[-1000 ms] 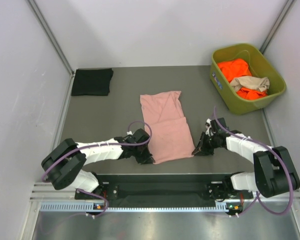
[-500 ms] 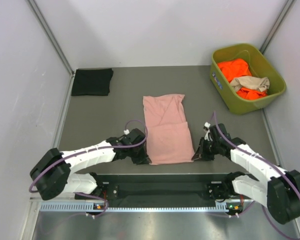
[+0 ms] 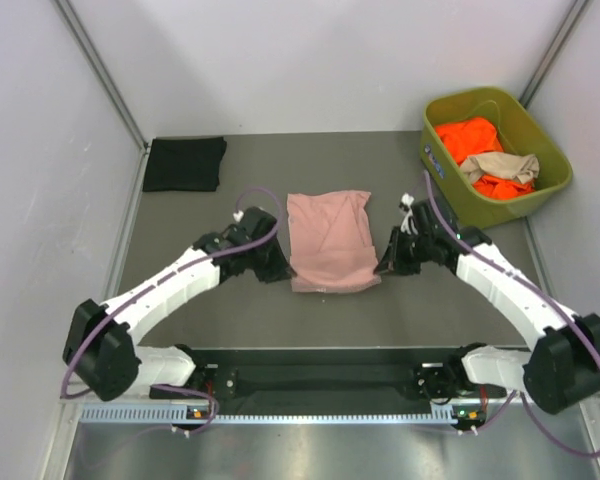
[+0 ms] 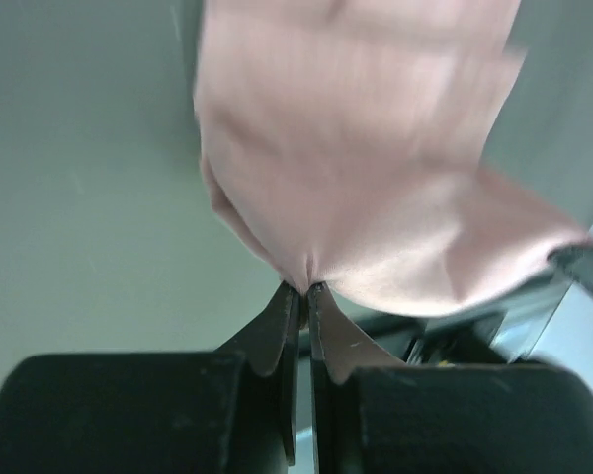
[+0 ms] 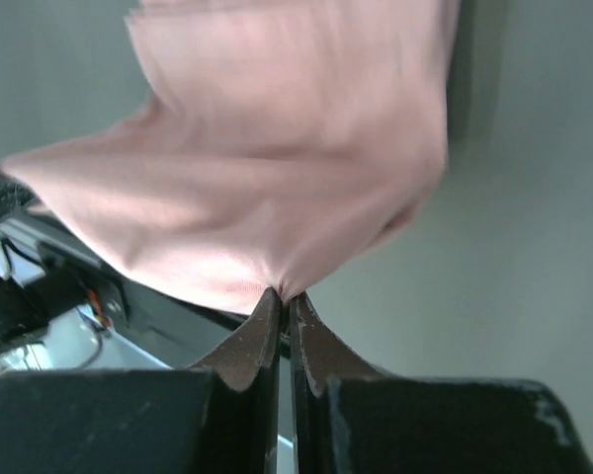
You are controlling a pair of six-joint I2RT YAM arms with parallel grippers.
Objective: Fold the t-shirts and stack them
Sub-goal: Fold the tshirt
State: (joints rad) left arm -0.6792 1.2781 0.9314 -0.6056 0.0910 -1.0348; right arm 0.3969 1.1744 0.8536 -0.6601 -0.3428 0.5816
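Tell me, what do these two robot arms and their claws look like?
Both are alike: the left arm and right arm have white tubular links between chunky black joints, with a thin purple cable looping along each. The left claw and right claw each have two dark, curved, tapering fingers.

You have one pink t-shirt (image 3: 328, 240), one black t-shirt (image 3: 184, 163), one tan t-shirt (image 3: 500, 165), at least one orange t-shirt (image 3: 468, 135), one bin (image 3: 480, 211) and two arms: left arm (image 3: 165, 290), right arm (image 3: 505, 285).

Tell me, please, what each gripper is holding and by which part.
Both hold the dusty pink t-shirt: the left gripper pinches a fold of cloth at its left edge, the right gripper at its right edge.
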